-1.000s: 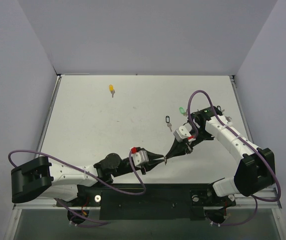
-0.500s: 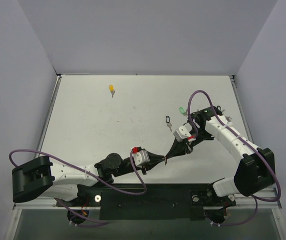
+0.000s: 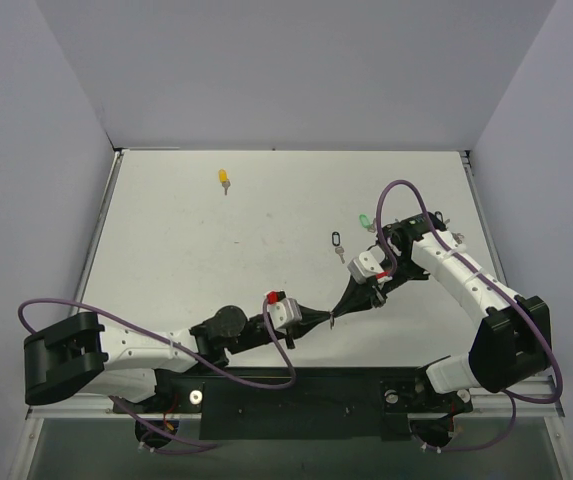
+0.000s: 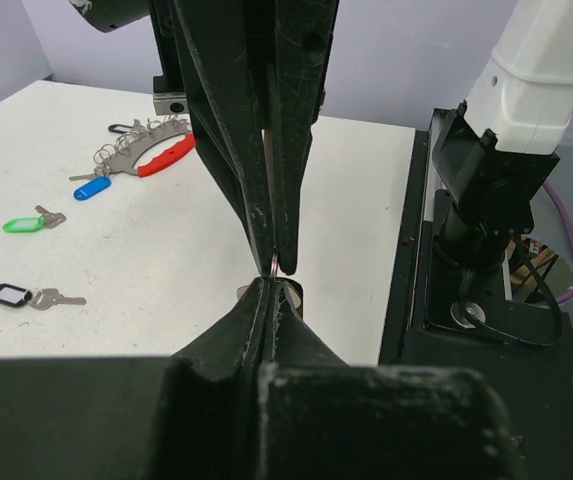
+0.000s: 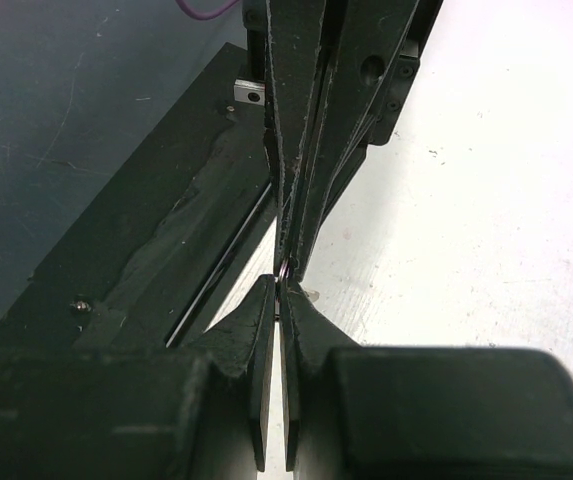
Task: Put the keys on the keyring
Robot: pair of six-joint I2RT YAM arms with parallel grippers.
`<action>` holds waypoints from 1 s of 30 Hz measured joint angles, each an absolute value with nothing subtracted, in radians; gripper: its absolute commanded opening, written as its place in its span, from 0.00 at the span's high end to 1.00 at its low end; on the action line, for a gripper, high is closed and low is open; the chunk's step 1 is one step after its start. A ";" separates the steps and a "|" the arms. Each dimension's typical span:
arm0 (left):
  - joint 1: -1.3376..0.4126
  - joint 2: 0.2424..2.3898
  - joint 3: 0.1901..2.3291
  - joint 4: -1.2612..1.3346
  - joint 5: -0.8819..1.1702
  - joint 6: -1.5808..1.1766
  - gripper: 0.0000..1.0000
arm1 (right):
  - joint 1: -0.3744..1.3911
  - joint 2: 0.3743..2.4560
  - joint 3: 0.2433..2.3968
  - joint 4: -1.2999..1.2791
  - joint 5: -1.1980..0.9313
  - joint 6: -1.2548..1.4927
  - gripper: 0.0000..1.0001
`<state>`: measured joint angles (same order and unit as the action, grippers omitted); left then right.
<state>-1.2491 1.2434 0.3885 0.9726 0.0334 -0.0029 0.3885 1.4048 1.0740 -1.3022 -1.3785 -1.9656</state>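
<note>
Left end effector (image 4: 270,288): fingers pressed together, no gap showing. Right end effector (image 5: 283,285): likewise closed to a slit. The two meet tip to tip well above the worktop (image 3: 186,260), close to its near edge and right of the middle. At the meeting point sits a tiny pinkish sliver (image 4: 275,266). It is too small and too edge-on to name, and I cannot tell which set of fingers really has it. Keyring (image 4: 161,157): red arc with silver pieces bunched on it, lying flat well apart from both tips, out toward the far right corner of the worktop. Blue key (image 4: 91,187) lies just beside it. Green key (image 4: 23,225) is a little nearer the middle, then the black-outlined tag (image 4: 8,293) with a silver key attached. Yellow key (image 3: 224,178) lies alone near the far edge, left of the middle. None of these keys is on the keyring, so most of the task looks undone. Risks, as I judge them: the pinch is at the very fingertips, so any sideways pull between the arms could flick the sliver out, and it could drop past the near edge into the dark mounting channel. The tips could also grind on each other if the arms press closer.
</note>
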 measured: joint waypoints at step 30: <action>-1.214 1.116 0.599 0.360 0.033 -0.094 1.00 | 0.393 1.456 1.111 -1.302 -1.377 -1.909 0.69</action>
<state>-1.2140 1.1156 0.5995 0.3603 0.0330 -0.0937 0.3935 1.4563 1.1107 -1.3022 -1.3766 -1.9091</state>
